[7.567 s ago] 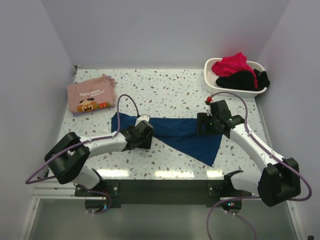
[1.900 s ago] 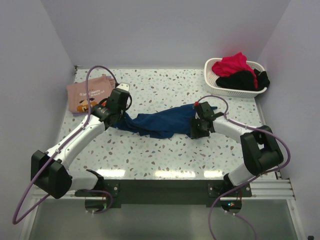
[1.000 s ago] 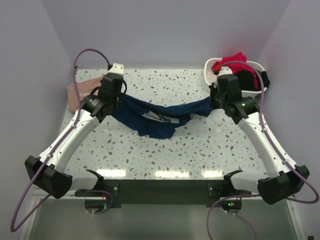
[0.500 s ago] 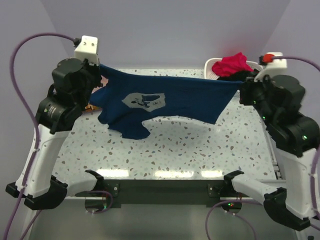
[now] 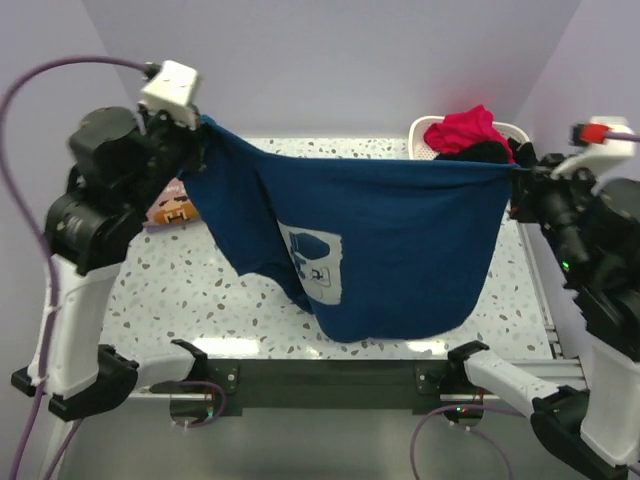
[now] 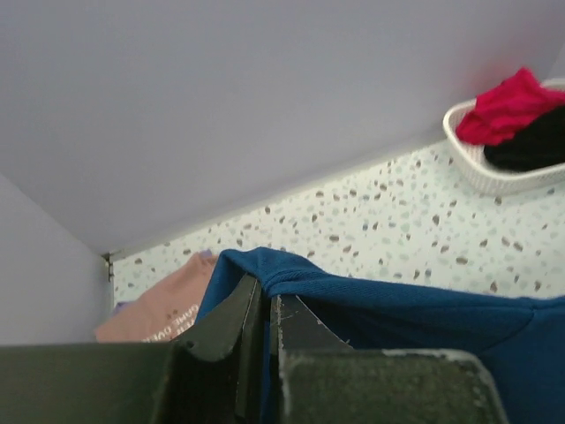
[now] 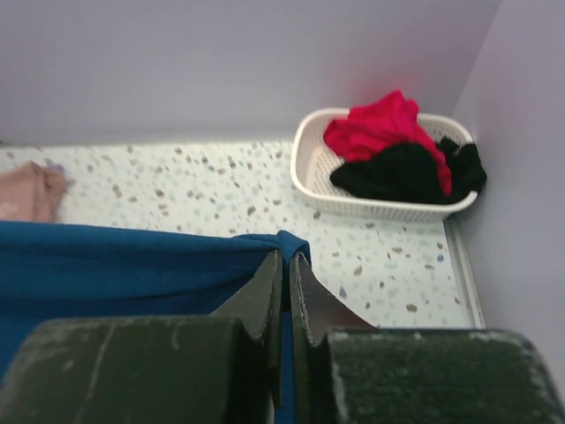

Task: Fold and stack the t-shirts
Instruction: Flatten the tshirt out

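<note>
Hanging spread across the middle of the top view: dark blue t-shirt (image 5: 400,250), long axis left to right. Upper edge stretched taut from upper left to right, body drooping toward the bottom edge. Pale square print (image 5: 312,262) facing the camera, tilted, left of centre. Lower left part bunched in folds; which hem is gripped cannot be determined. Pinched at the left end by left gripper (image 5: 203,128), jaws closed tight on the cloth. Pinched at the right end by right gripper (image 5: 514,178), likewise clamped on cloth. Beneath, speckled table (image 5: 180,290), largely covered. Upper right: white basket (image 5: 420,135) holding red garment (image 5: 462,128) and black garment (image 5: 485,152). At left on the table, salmon-pink t-shirt (image 5: 172,210), only a corner showing.
</note>
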